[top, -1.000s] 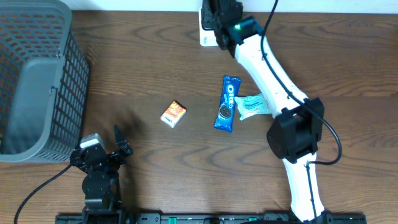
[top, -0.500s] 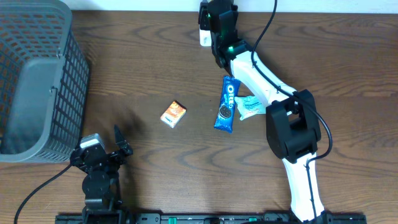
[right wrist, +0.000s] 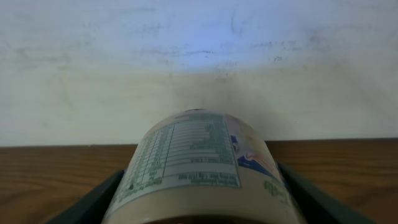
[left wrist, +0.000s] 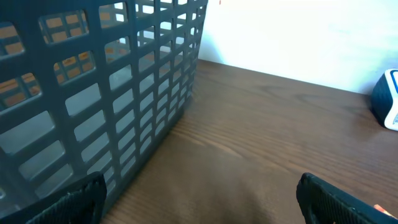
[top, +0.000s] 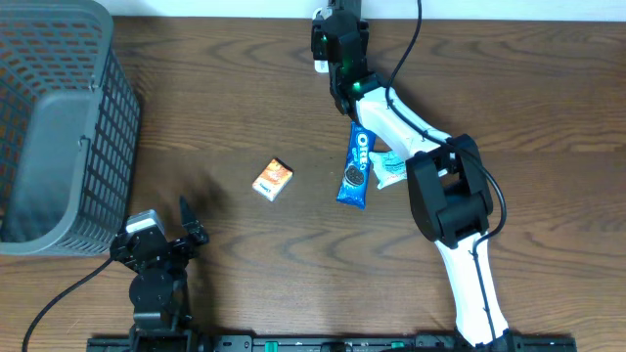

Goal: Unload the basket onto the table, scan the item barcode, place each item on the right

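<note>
Overhead view of a dark wood-grain worktop (top: 225,108) with two robot arms. The right arm, white with black joints, stretches from the near edge to the far edge. There the right end effector (top: 338,29) sits just beside a small white device (top: 320,51) that stands against the pale wall.

In the right wrist view, the dark fingers (right wrist: 93,199) are clamped on either side of a cylindrical container (right wrist: 198,158). The container lies lengthwise between them, its far end pointing at the wall. Its cream label faces up and shows a table of small print, too blurred to read, plus green lettering and a patch of blue and red.

The left arm is folded at the near left corner. The left end effector (top: 190,222) has its two fingers spread wide apart, and the left wrist view shows them low at both edges of the frame, above bare wood. A grey slotted basket (top: 119,108) stands close on the left, filling that side of the worktop, well apart from the right arm.

Three things lie loose near the middle:
- a small orange box (top: 273,180)
- a blue Oreo pack (top: 357,164), its long side running toward the far edge
- a pale teal packet (top: 393,166), just right of the Oreo pack and partly covered by the right arm
</note>
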Available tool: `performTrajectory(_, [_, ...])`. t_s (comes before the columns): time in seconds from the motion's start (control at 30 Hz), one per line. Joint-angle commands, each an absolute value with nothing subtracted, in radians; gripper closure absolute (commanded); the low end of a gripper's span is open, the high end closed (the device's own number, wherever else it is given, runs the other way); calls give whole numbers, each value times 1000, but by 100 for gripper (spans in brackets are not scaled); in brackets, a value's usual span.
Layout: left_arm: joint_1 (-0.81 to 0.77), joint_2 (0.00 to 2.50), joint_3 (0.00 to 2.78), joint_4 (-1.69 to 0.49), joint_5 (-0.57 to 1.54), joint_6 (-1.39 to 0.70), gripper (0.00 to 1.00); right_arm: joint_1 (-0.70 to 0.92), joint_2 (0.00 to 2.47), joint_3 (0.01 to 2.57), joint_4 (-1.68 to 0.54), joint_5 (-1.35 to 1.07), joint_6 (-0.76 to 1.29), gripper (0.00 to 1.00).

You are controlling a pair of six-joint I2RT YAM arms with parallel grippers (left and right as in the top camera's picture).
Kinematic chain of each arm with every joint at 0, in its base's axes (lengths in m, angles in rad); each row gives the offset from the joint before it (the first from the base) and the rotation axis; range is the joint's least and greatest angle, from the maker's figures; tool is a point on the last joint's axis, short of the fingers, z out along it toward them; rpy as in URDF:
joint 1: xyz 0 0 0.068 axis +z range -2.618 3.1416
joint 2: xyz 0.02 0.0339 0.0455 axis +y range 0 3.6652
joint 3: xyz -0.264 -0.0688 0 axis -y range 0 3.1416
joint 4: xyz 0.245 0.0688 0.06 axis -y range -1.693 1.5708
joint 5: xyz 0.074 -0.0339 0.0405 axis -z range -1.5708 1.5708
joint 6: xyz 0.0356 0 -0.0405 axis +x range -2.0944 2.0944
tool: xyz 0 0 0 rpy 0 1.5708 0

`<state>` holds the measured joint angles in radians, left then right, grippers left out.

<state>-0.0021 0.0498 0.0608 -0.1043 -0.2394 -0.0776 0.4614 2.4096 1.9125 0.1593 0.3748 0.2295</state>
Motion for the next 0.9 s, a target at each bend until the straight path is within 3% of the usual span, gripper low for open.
performTrajectory(0.0, [-6, 50, 32, -113, -247, -72, 2, 461, 2324, 1918, 91, 392, 201, 54])
performTrajectory(0.27, [-6, 50, 32, -113, -247, -72, 2, 356, 2055, 1918, -451, 468, 392, 55])
performTrajectory(0.5, [-6, 50, 32, -113, -248, -72, 2, 72, 1935, 1918, -880, 445, 694, 56])
performTrajectory(0.7, [-6, 50, 32, -113, -247, -72, 2, -210, 1973, 1916, -1029, 339, 816, 60])
performTrajectory(0.87, [-6, 50, 32, -113, -247, -72, 2, -398, 2035, 1916, -1066, 313, 878, 58])
